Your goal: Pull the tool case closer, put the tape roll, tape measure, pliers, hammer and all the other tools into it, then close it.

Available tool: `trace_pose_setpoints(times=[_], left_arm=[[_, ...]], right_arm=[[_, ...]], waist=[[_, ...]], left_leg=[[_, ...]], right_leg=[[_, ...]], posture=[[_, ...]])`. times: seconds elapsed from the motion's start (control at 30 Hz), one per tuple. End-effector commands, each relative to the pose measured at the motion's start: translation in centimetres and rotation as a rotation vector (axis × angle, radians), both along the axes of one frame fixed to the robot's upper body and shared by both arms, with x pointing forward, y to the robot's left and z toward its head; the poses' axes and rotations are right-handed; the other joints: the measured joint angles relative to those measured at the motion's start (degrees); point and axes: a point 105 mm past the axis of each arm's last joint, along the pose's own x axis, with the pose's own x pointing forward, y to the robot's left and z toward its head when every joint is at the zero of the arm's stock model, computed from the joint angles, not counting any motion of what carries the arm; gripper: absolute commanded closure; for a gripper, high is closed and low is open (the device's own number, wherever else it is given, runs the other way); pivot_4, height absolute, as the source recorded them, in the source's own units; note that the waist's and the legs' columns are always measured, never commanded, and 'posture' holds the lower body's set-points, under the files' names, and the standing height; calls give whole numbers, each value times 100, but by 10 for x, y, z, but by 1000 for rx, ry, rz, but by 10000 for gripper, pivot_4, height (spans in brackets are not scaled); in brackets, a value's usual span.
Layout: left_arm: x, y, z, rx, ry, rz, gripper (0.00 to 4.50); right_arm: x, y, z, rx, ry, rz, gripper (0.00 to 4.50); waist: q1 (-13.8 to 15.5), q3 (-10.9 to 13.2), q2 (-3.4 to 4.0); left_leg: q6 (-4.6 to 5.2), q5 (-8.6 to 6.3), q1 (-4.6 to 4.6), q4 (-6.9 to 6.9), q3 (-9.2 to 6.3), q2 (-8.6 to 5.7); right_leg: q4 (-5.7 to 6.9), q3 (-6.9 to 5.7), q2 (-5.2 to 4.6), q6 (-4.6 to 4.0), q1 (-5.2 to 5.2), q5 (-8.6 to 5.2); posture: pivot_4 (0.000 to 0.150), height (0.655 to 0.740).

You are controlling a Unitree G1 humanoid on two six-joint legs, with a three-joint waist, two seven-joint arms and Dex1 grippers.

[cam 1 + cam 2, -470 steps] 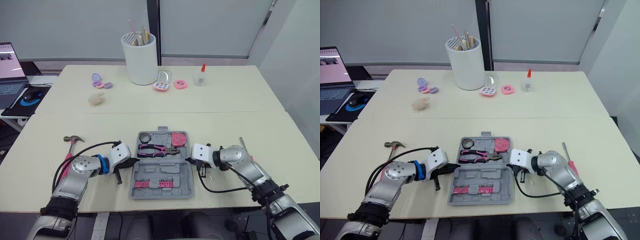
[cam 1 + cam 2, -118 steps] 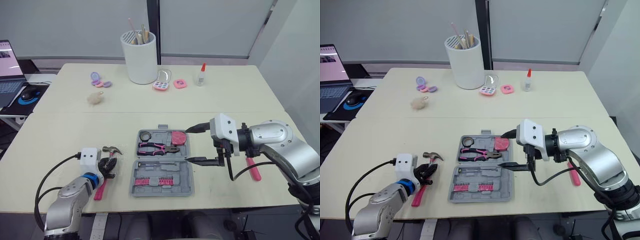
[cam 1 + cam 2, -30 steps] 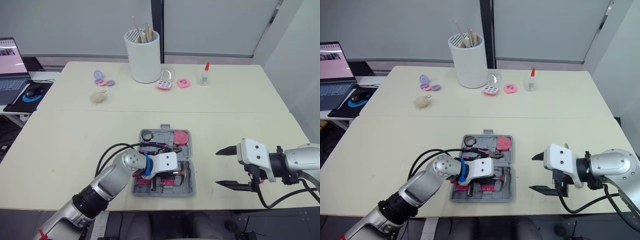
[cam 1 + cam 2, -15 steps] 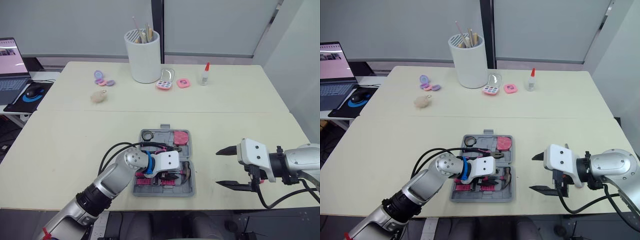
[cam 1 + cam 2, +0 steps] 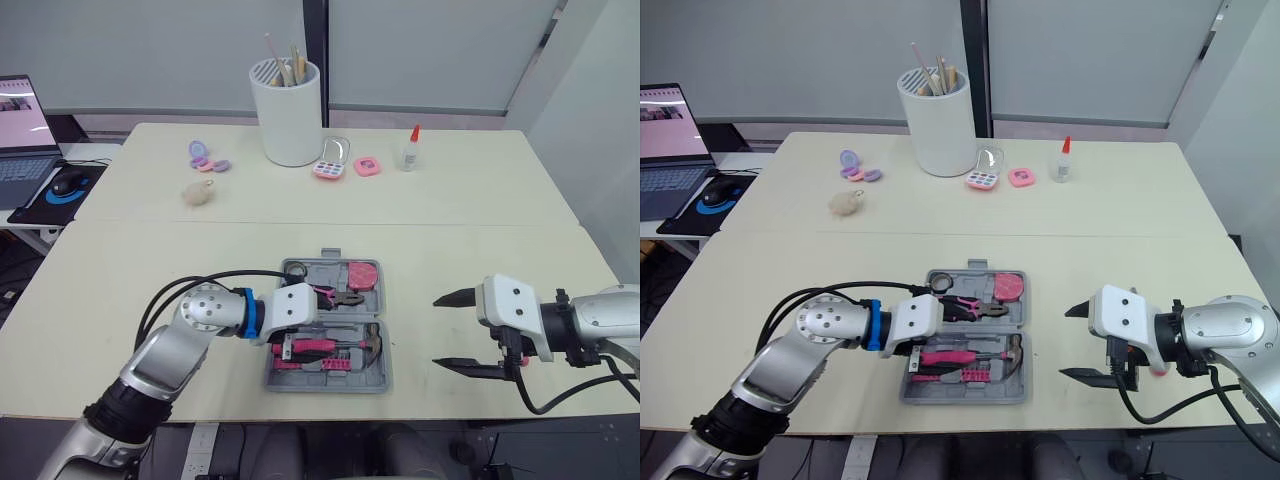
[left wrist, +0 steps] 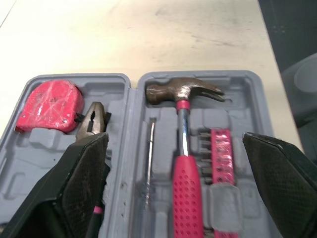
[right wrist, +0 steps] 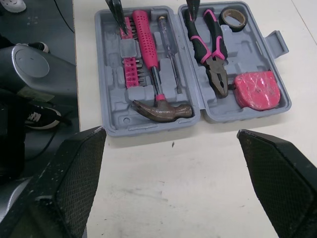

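The grey tool case lies open near the table's front edge. Its far half holds the black tape roll, the pink tape measure and the pliers. In its near half lie the pink-handled hammer, a screwdriver and a pink bit set. My left gripper hovers open at the case's left side, its fingers either side of the hammer handle and not touching it. To the right of the case my right gripper stands open and holds nothing.
At the back of the table stand a white holder with pencils, a make-up palette, a pink case, a glue bottle, purple compacts and a fluffy ball. A laptop and mouse sit far left.
My left gripper has opened and let go of the hammer, which now lies in the case's near half. The left arm has drawn back to the left. The right arm has moved away from the case.
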Motion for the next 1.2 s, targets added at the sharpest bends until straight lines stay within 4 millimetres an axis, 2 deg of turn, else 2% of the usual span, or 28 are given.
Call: trace_pose_setpoints(times=[0.03,0.07,0.17,0.27,0.43,0.57,0.7,1.03,1.2], left_arm=[[-7,-1,9,-57,4,-20,110],[-4,0,7,-60,-10,-5,110],[0,4,0,-37,-36,11,5894],[2,4,-11,10,-43,3,15272],[8,0,-19,32,-65,15,31921],[4,-1,-26,54,-40,10,44474],[-1,0,-35,77,-22,-8,44808],[10,4,-58,127,-35,41,44808],[6,13,-74,165,-12,50,44808]], right_arm=[[0,3,7,1,-39,17,0],[0,3,8,2,-39,16,0],[0,4,8,4,-39,17,0],[0,5,8,9,-37,19,0],[1,6,8,8,-39,21,0],[1,6,8,7,-39,21,0],[2,6,9,8,-42,23,0],[1,6,9,10,-41,24,0],[1,6,9,7,-40,23,0]], waist=[[3,0,0],[4,0,0],[9,0,0],[4,0,0],[6,0,0],[2,0,0],[3,0,0],[9,-1,1],[8,-6,8]], left_leg=[[0,0,0,0,0,0],[0,0,-1,0,-1,-1],[0,0,0,0,-2,-2],[0,0,0,0,-1,-1],[0,0,-1,0,-1,-1],[0,0,-1,0,1,-2],[0,0,0,0,-1,-1],[0,0,0,2,-1,-3],[0,0,3,5,-2,-2]], right_leg=[[0,-1,0,0,0,0],[0,-1,-1,1,0,0],[0,-2,-1,1,1,0],[1,-1,0,1,1,0],[2,-2,1,0,0,0],[2,-1,1,0,0,0],[3,-2,1,0,0,0],[5,-2,0,1,1,0],[7,-3,-2,0,4,0]], posture=[[1500,7376],[1500,7376],[1500,7376],[1500,7376],[1500,7376],[1500,7376],[1500,7376],[1500,7376],[1500,7376]])
